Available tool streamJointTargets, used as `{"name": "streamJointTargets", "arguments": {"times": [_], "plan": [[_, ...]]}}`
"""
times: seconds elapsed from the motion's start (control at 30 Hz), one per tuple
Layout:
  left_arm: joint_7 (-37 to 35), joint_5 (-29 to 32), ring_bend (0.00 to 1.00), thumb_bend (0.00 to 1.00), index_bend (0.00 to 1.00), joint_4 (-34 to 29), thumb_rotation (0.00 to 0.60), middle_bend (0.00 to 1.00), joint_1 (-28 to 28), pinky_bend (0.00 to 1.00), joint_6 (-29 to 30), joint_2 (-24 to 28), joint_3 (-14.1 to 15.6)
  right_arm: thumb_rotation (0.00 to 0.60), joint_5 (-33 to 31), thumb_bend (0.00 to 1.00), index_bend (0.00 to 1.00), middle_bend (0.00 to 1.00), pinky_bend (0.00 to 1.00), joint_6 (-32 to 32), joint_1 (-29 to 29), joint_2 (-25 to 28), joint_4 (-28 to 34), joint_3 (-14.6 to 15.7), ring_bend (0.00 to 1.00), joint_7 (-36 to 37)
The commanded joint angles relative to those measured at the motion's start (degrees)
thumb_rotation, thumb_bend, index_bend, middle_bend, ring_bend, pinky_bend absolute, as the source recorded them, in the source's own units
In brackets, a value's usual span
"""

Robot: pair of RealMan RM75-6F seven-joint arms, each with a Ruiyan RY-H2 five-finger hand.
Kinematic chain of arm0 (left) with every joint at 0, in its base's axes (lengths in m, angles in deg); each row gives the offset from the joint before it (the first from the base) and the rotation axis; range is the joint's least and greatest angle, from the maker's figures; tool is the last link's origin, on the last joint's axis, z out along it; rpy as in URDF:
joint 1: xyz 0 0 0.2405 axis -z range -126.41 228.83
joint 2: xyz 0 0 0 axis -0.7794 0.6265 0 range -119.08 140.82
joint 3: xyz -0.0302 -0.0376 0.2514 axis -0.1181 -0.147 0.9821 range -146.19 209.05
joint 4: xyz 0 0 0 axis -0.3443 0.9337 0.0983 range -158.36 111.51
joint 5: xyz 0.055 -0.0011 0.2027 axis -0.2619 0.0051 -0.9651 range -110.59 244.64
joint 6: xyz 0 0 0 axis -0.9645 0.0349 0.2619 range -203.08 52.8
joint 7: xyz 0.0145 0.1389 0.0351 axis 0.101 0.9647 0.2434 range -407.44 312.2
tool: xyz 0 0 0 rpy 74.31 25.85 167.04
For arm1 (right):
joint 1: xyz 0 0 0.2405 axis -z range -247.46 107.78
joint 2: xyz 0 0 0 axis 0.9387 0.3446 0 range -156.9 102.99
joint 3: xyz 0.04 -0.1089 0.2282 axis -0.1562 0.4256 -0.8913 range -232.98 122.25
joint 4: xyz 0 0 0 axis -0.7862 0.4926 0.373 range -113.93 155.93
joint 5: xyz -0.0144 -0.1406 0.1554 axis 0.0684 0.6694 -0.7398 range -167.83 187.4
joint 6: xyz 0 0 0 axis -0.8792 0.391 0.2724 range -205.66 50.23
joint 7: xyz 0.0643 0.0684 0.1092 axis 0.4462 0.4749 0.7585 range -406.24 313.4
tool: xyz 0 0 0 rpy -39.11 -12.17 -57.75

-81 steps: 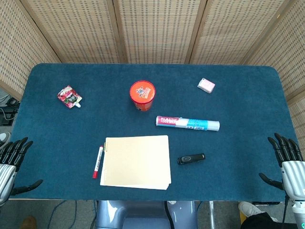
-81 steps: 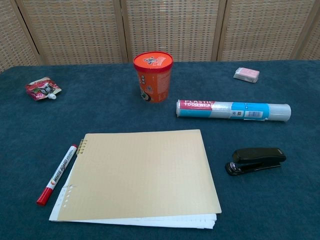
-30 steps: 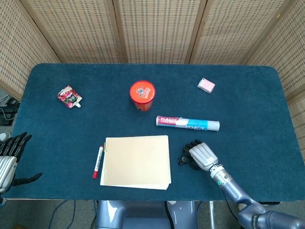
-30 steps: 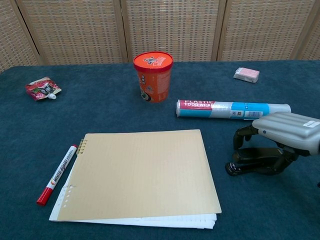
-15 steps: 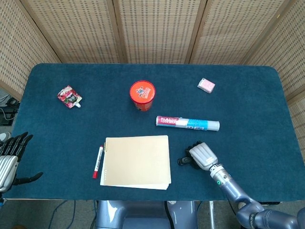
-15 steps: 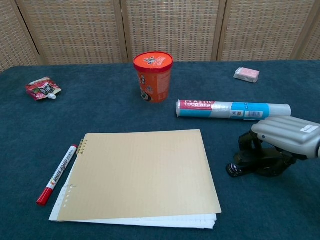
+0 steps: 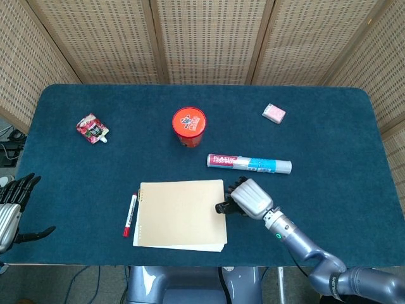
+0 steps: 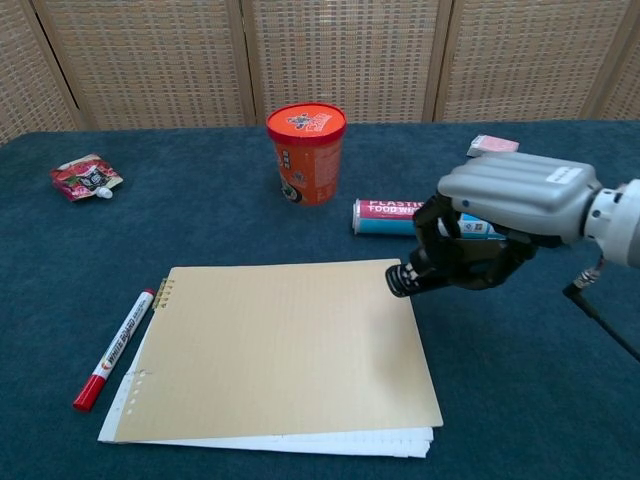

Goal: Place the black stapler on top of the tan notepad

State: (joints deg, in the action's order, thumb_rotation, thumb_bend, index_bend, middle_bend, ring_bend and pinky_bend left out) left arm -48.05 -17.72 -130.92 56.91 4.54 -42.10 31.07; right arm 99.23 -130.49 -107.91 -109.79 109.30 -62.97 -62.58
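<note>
Right hand [image 8: 500, 215] gripped the black stapler [image 8: 425, 275], fingers curled around it, holding it off the table at the right edge of the tan notepad [image 8: 280, 345]. Plastic wrap roll [image 7: 250, 163] lay just behind the hand. Left hand [image 7: 11, 212] sat at the table's near left edge, fingers spread, holding nothing.

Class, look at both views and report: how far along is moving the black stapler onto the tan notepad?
Done: the right hand has gripped the black stapler and lifted it off the blue table. In hand: the stapler hangs at the right edge of the tan notepad, its tip just over it. Left: carry it further over the pad, set it down, let go.
</note>
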Motion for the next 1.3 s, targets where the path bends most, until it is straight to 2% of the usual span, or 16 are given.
{"name": "streamJointTargets", "arguments": {"times": [0.03,0.17,0.27,0.5,0.7,0.77,0.8,0.83,0.87,0.9,0.93,1.03,1.2,1.3], "plan": [[-0.63,0.49,0.00,0.00,0.00,0.19,0.600,0.00,0.41,0.00,-0.72,0.21,-0.16,0.600,-5.00,0.51,0.59,0.60,0.41,6.16,-5.11,0.27,4.07,-3.52,0.51,-7.17],[-1.73,1.73,0.00,0.00,0.00,0.68,0.600,0.00,1.01,0.00,-1.94,0.42,-0.53,0.600,-11.27,0.51,0.59,0.60,0.41,10.34,-9.24,-2.89,4.48,-5.40,0.51,-14.09],[-2.48,2.49,0.00,0.00,0.00,1.05,0.600,0.00,1.44,0.00,-2.69,0.61,-0.84,0.600,-15.63,0.51,0.59,0.60,0.41,12.08,-12.22,-6.35,3.61,-5.72,0.51,-19.29],[-3.99,3.51,0.00,0.00,0.00,1.76,0.600,0.00,1.98,0.00,-3.97,0.95,-1.03,0.600,-22.84,0.51,0.59,0.60,0.41,13.25,-17.76,-13.78,-0.30,-3.67,0.51,-29.79],[-4.64,3.71,0.00,0.00,0.00,2.01,0.600,0.00,2.17,0.00,-4.40,1.11,-1.06,0.600,-24.56,0.52,0.59,0.60,0.41,12.66,-19.88,-16.88,-2.44,-1.99,0.51,-33.83],[-5.03,3.74,0.00,0.00,0.00,2.09,0.600,0.00,2.19,0.00,-4.43,1.26,-1.08,0.600,-24.99,0.47,0.52,0.55,0.41,12.11,-20.56,-17.97,-3.40,-1.19,0.49,-35.22],[-5.15,3.74,0.00,0.00,0.00,2.13,0.600,0.00,2.18,0.00,-4.42,1.29,-1.07,0.600,-25.35,0.36,0.41,0.48,0.39,11.96,-20.78,-18.23,-3.61,-0.88,0.43,-35.56],[-5.25,3.71,0.00,0.00,0.00,2.17,0.600,0.00,2.16,0.00,-4.39,1.30,-1.06,0.600,-25.65,0.21,0.28,0.36,0.34,11.83,-21.00,-18.34,-3.74,-0.58,0.35,-35.88],[-5.36,3.66,0.00,0.00,0.00,2.21,0.600,0.00,2.18,0.00,-4.41,1.29,-1.04,0.600,-25.86,0.12,0.19,0.28,0.28,11.60,-21.21,-18.36,-3.90,-0.28,0.28,-36.34],[-5.45,3.60,0.00,0.00,0.00,2.24,0.600,0.00,2.21,0.00,-4.48,1.28,-1.01,0.600,-26.26,0.04,0.09,0.18,0.19,11.38,-21.34,-18.28,-3.89,0.03,0.18,-36.76],[-5.46,3.57,0.00,0.00,0.00,2.26,0.600,0.00,2.25,0.00,-4.54,1.28,-0.99,0.600,-26.61,0.00,0.04,0.11,0.12,11.23,-21.40,-18.22,-3.72,0.11,0.10,-36.85],[-5.41,3.70,0.00,0.00,0.00,2.32,0.600,0.00,2.36,0.00,-4.68,1.24,-1.01,0.600,-27.37,0.00,0.00,0.06,0.05,9.71,-21.43,-17.58,-2.39,0.02,0.05,-36.76],[-5.48,3.70,0.00,0.00,0.00,2.26,0.600,0.00,2.44,0.00,-4.69,1.30,-1.04,0.600,-25.87,0.00,0.00,0.06,0.04,6.30,-20.81,-14.51,1.02,0.08,0.04,-36.39],[-5.67,3.39,0.00,0.00,0.00,2.15,0.600,0.00,2.33,0.00,-4.39,1.41,-0.97,0.600,-23.55,0.00,0.00,0.06,0.04,3.39,-19.67,-10.50,4.41,0.52,0.04,-36.38]]}}
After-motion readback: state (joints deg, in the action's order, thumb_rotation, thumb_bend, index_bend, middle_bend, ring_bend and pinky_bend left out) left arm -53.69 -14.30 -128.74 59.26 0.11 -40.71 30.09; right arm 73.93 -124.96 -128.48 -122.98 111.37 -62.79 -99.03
